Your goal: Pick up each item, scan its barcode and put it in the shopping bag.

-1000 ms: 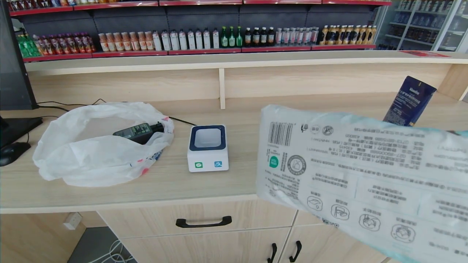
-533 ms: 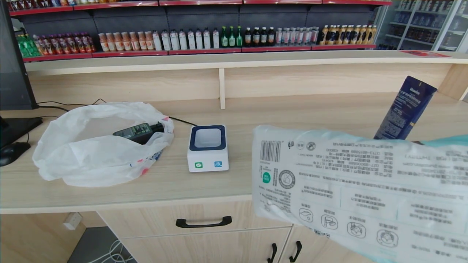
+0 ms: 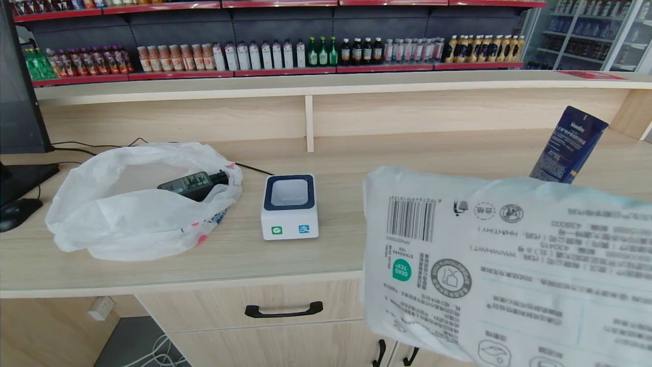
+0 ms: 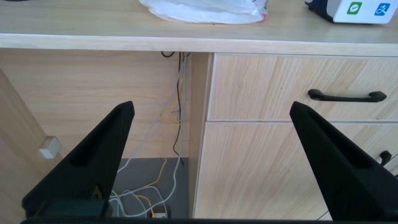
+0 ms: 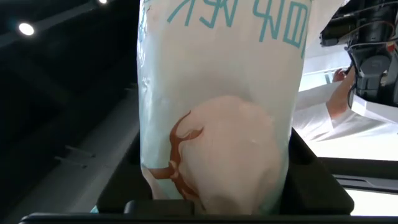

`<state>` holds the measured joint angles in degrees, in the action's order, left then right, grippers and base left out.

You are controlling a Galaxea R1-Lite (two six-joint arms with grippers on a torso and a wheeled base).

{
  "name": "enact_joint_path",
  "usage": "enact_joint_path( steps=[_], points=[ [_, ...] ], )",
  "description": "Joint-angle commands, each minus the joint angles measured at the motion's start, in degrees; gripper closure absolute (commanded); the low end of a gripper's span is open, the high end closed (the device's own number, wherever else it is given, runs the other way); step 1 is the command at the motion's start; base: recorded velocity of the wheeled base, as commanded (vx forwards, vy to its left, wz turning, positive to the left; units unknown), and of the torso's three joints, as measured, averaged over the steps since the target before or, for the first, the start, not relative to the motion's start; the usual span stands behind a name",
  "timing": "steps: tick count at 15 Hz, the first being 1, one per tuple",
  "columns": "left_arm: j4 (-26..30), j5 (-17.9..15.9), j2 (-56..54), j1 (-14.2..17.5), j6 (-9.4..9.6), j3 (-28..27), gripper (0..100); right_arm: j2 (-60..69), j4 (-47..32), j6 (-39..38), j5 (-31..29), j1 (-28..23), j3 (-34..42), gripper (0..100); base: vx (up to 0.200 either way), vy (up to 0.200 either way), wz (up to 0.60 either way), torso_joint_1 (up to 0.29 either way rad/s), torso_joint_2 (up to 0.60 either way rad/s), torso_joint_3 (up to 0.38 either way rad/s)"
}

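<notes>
A large white soft pack (image 3: 509, 265) with printed text and a barcode hangs in the air over the counter's right front, its barcode side turned up toward the head view. My right gripper (image 5: 217, 186) is shut on the pack (image 5: 217, 112), one dark finger on each side. The white scanner box (image 3: 290, 206) with a blue-rimmed window stands mid-counter, left of the pack. The white shopping bag (image 3: 137, 204) lies open at the left with a dark flat item (image 3: 193, 184) inside. My left gripper (image 4: 211, 112) is open below the counter edge, facing the drawers.
A dark blue tube (image 3: 569, 145) stands at the counter's far right. A monitor base and a mouse (image 3: 18, 211) sit at the left edge, with cables behind the bag. A raised ledge (image 3: 326, 84) backs the counter. Drawer handles (image 4: 345, 96) lie under the front edge.
The pack dipped half a second ago, then came up closer to the head camera and shifted slightly right, so its barcode looks larger. Bag, scanner and tube stayed put.
</notes>
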<state>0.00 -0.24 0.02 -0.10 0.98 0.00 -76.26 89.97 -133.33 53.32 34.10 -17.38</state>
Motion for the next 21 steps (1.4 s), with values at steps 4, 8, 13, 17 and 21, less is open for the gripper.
enact_joint_path(
  steps=[4, 8, 13, 17, 21],
  points=[
    [0.0, -0.02, -0.02, 0.01, -0.01, 0.0, 0, 2.44, 0.03, 0.0, 0.03, 0.8, 0.68, 100, 0.0, 0.0, 0.0, 0.0, 0.0, 0.0],
    [0.0, -0.02, -0.02, 0.01, -0.01, 0.0, 0, 2.61, 0.03, 0.09, 0.03, 0.71, 0.42, 100, 0.0, 0.0, 0.0, 0.0, 0.0, 0.0],
    [0.0, -0.02, -0.02, 0.01, -0.01, 0.0, 0, 3.84, 0.03, 2.28, 0.03, -1.14, 0.86, 100, 0.0, 0.0, 0.0, 0.0, 0.0, 0.0],
    [0.0, -0.02, -0.02, 0.01, -0.01, 0.0, 0, 3.4, 0.03, 20.3, -0.06, -5.71, 1.92, 100, 0.0, 0.0, 0.0, 0.0, 0.0, 0.0],
    [0.0, -0.02, -0.02, 0.01, 0.08, 0.0, 0, 2.52, 0.03, 51.06, 0.29, -6.41, 7.36, 100, 0.0, 0.0, 0.0, 0.0, 0.0, 0.0]
  ],
)
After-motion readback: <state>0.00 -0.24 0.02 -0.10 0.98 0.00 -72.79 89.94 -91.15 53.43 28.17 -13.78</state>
